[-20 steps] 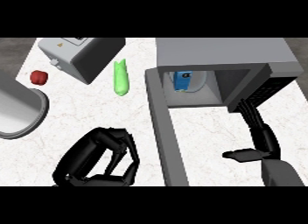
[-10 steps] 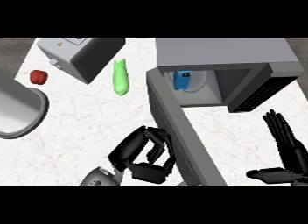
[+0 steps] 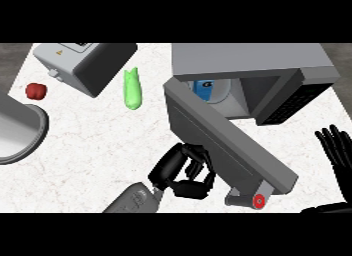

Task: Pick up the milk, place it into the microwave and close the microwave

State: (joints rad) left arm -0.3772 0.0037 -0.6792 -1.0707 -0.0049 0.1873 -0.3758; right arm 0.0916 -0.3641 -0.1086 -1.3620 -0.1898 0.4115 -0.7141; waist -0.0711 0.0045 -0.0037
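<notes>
Compared with half a second ago, I see my left robot hand point(image 3: 185, 170) has slid a little further up against the outer face of the microwave door point(image 3: 227, 145), its fingers curled and holding nothing; the door has swung slightly, running from upper centre of the frame down toward lower right, still well open. My right robot hand point(image 3: 346, 160) remains at the right edge, fingers spread straight and pointing up, but further right than it was, partly out of the frame. The milk point(image 3: 204, 88) sits inside the microwave point(image 3: 253, 62), in the cavity near upper centre, just above the door's hinge end; only a blue patch of it shows, so I cannot tell which way its long axis runs or whether it stands upright. At the left edge a grey pot point(image 3: 9, 132) shows part of its rim and wall; I cannot see what is in it. On the counter point(image 3: 98, 140), a green cucumber point(image 3: 132, 90) lies with its long axis running top to bottom, beside a grey toaster point(image 3: 83, 62), with a small red pepper point(image 3: 36, 90) left of it.
</notes>
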